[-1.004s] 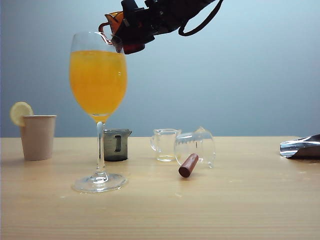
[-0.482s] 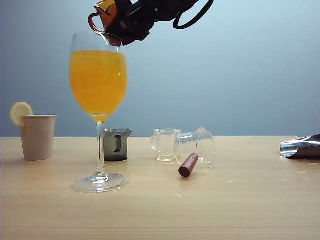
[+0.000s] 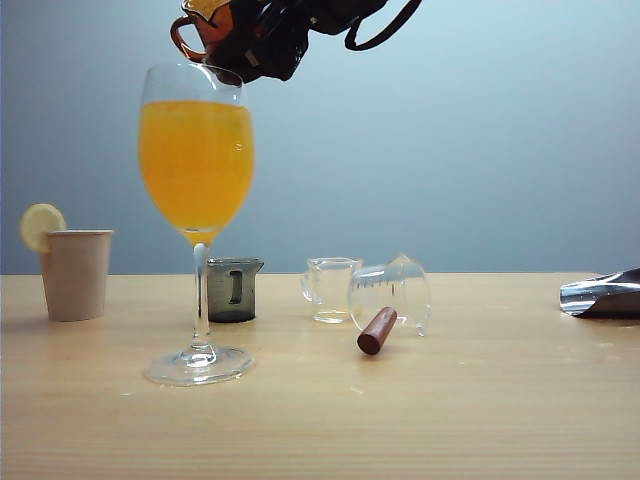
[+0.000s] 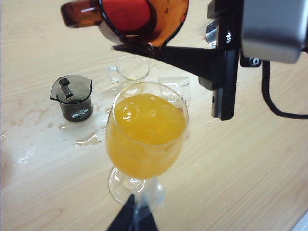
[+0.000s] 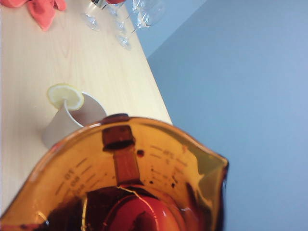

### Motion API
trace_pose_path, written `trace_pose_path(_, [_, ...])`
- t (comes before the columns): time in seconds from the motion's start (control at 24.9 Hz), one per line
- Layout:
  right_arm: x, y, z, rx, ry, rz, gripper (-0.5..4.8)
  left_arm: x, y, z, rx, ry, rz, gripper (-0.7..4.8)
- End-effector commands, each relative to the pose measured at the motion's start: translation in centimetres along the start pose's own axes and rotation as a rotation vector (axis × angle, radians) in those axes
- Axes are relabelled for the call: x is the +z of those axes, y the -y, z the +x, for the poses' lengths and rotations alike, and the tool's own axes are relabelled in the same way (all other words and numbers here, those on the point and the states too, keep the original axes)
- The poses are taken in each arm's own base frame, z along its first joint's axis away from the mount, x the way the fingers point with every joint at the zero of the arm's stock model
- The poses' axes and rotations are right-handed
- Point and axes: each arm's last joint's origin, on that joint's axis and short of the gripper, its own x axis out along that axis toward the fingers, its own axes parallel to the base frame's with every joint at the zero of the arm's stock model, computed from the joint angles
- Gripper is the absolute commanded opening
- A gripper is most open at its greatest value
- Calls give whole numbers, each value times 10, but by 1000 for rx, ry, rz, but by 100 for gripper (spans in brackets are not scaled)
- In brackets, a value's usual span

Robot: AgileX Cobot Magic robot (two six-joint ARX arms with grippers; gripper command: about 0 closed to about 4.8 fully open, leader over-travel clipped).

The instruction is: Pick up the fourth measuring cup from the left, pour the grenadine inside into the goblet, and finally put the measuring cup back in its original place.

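Cup tipping over the goblet, grenadine not yet in.

Over the last second I've rolled my right gripper [image 3: 262, 42] so the fourth measuring cup [image 3: 205, 25] tips further, its lip just above the goblet [image 3: 196, 150] rim at about 1 o'clock; the juice shows no red, so I judge the pour is only starting. The grenadine [image 4: 127, 13] pools inside the cup. The right gripper is clamped half-wide on the cup. My left gripper [image 4: 132, 219] sits well above table height; I can't tell its state.
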Motion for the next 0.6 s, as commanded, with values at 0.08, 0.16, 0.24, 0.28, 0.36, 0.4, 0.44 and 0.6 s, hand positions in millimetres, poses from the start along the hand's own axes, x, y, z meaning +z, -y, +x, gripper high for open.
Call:
trace_pose_path(0.08, [8,8,-2,-52,43,-83,146,2,0,-1,-5,17,1,-5])
trace_pose_path(0.16, [8,8,-2,-53,42,-104,146,2,0,-1,-5,17,1,-5])
trace_pose_path(0.24, [8,8,-2,-53,42,-106,146,2,0,-1,-5,17,1,-5])
trace_pose_path(0.28, [8,8,-2,-53,42,-114,146,2,0,-1,-5,17,1,-5])
trace_pose_path(0.36, [8,8,-2,-54,41,-151,146,2,0,-1,-5,17,1,-5])
trace_pose_path(0.4, [8,8,-2,-56,42,-162,147,2,0,-1,-5,17,1,-5])
trace_pose_path(0.44, [8,8,-2,-58,43,-164,147,2,0,-1,-5,17,1,-5])
trace_pose_path(0.6, [10,11,-2,-85,63,-215,147,2,0,-1,-5,17,1,-5])
